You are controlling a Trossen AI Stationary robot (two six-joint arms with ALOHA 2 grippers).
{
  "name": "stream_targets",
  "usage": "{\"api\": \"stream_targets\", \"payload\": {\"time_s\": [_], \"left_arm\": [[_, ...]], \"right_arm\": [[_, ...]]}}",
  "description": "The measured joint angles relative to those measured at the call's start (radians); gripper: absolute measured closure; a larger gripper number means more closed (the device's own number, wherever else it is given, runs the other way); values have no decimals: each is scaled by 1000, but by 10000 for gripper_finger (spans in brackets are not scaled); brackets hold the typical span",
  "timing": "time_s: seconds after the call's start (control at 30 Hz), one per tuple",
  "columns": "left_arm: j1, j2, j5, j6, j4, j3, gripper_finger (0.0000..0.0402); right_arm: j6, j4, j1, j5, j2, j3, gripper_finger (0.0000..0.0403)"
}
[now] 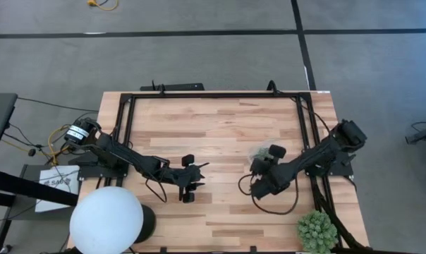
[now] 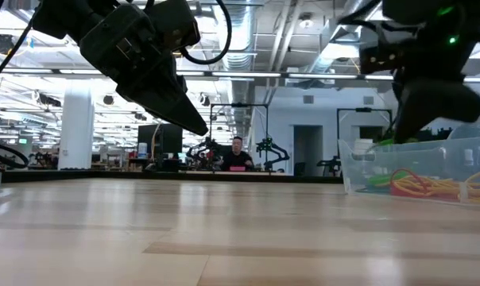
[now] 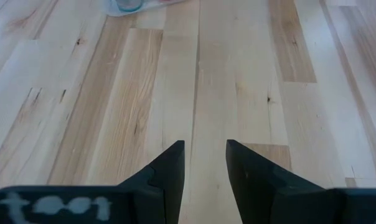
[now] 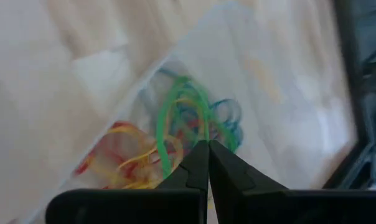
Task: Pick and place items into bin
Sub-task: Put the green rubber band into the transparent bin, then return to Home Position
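The small transparent clear-plastic bin [image 2: 419, 167] stands on the light wooden table [image 1: 220, 134], right of centre, just beside the right arm's wrist. It contains a pile of thin rubber-band loops [image 4: 175, 140]: red and yellow-orange at one end, green and blue at the other. In the low view, red, yellow-orange and green loops show through the bin's near wall.

The right gripper [image 4: 207, 152] is positioned directly over the bin. Its two dark fingers are pressed together at the tips and pinch a green rubber-band loop [image 4: 175, 118], which rises in an arch from the pile.

The left gripper [image 3: 205, 152] is positioned over bare table left of centre, well apart from the bin. Its fingers stand a narrow gap apart and hold nothing.

A white globe [image 1: 106, 220] sits at the near left corner of the table. A spiky green plant [image 1: 317, 231] sits at the near right corner.
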Motion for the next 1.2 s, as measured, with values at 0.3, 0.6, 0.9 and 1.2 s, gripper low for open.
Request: {"api": "stream_targets", "payload": {"time_s": [0.3,0.6,0.9,1.2], "left_arm": [[0,0,0,1,0,0,294],[0,0,0,2,0,0,294],[0,0,0,0,1,0,294],[0,0,2,-19,-6,0,294]], "right_arm": [[46,5,-57,54,8,-5,371],[46,39,-58,-10,8,-5,335],[-113,18,-58,-62,8,-5,330],[-424,-42,-67,-50,8,-5,332]]}}
